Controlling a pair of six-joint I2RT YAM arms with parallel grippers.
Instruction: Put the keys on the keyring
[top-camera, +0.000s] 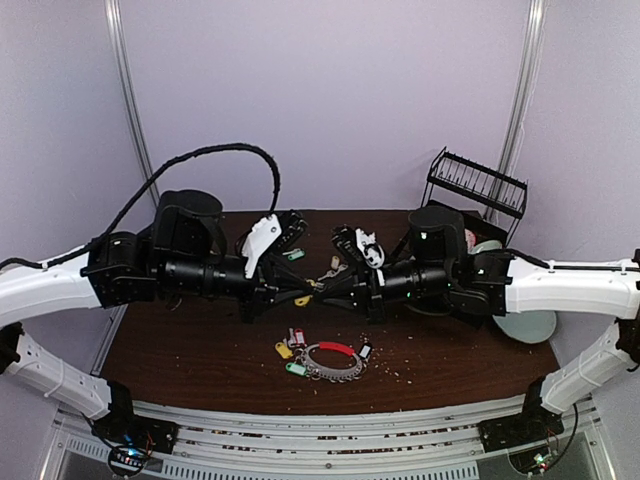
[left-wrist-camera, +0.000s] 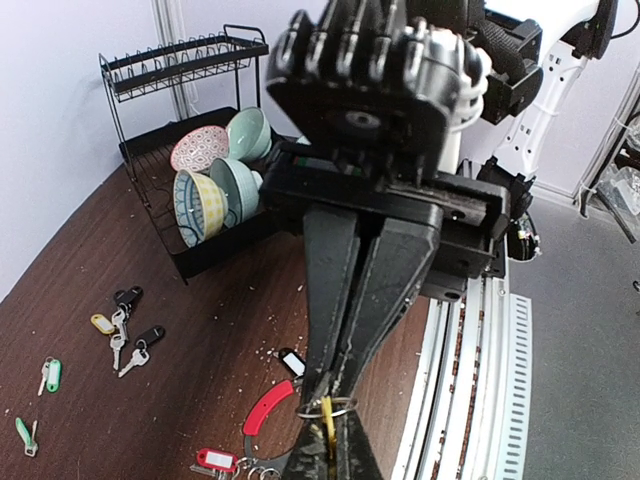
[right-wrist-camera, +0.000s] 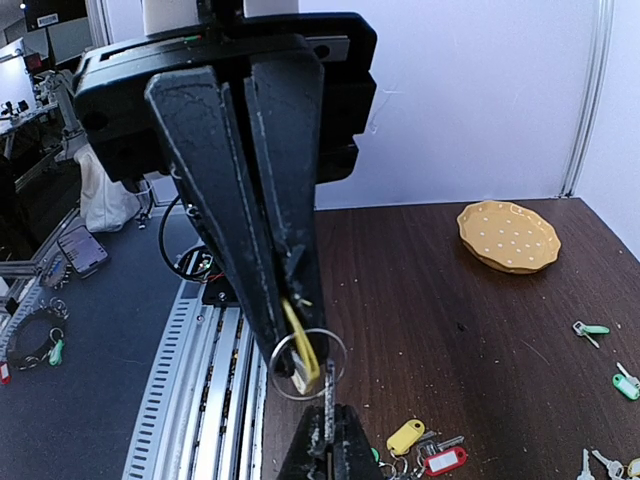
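Left hand (right-wrist-camera: 288, 345): fingers together, clamped on the small silver key with a flat yellow plastic tag (right-wrist-camera: 303, 352). It grips the tag's broad face, so the key can't spin.
Right hand (left-wrist-camera: 325, 392): closed too, nipping the thin silver split ring (right-wrist-camera: 344, 360) that hangs off that tag. The exact bite is hard to see.
Why held so: the hands meet tip to tip in mid-air above the dark brown wooden worktop (top-camera: 200, 350). My read is that one steadies while the other works the wire.
Keyring: the big loop of glossy red arc and silver beaded chain (top-camera: 337, 349) lies flat on the worktop below the hands, well apart from them.
Other keys: a green-tagged key (top-camera: 295, 368) and its neighbours sit just beside the loop's left edge. Threaded or loose, I can't tell.
Textures: slick plastic, springy wire, knobbly chain, and pale crumbs speckling the wood.
Progress: the held key isn't on the loop yet, I'd say.
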